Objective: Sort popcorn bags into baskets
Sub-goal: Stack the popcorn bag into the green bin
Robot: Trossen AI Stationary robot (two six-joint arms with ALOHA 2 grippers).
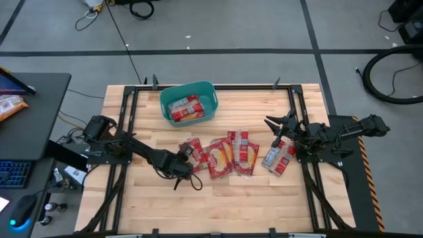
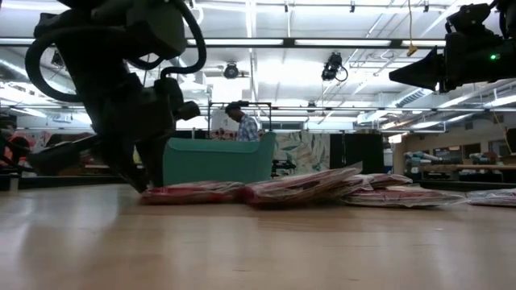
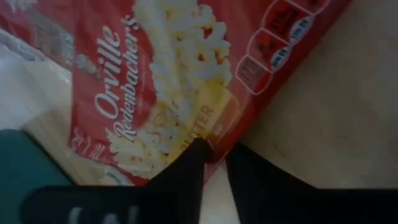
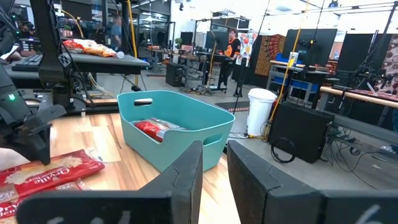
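Observation:
The teal tub [image 1: 164,99] stands at the table's far middle with red popcorn bags [image 1: 185,109] lying in it; it also shows in the low view [image 2: 218,161] and the right wrist view [image 4: 186,127]. Several more bags lie flat in a cluster [image 1: 231,155] at mid-table, and one lies apart [image 1: 279,158] to the right. My left gripper [image 1: 187,158] is down at the table, closing at the near-left edge of the leftmost bag [image 1: 193,148]. My right gripper [image 1: 276,127] is slightly open and empty, above the table's right part, pointing toward the tub. My left gripper has its fingertips [image 3: 198,152] at the edge of the leftmost bag [image 3: 211,142], by the yellow panel, still a little apart. The fingers come slanting down from the table's left and near side. The bag lies flat on the table [image 2: 189,192].
The mid-table bags overlap one another [image 2: 306,185]. An orange snack bag [image 1: 10,106] lies on the dark desk left of the table. A person [image 2: 242,122] stands in the room behind the tub. Bare wood shows along the table's near edge [image 1: 218,205].

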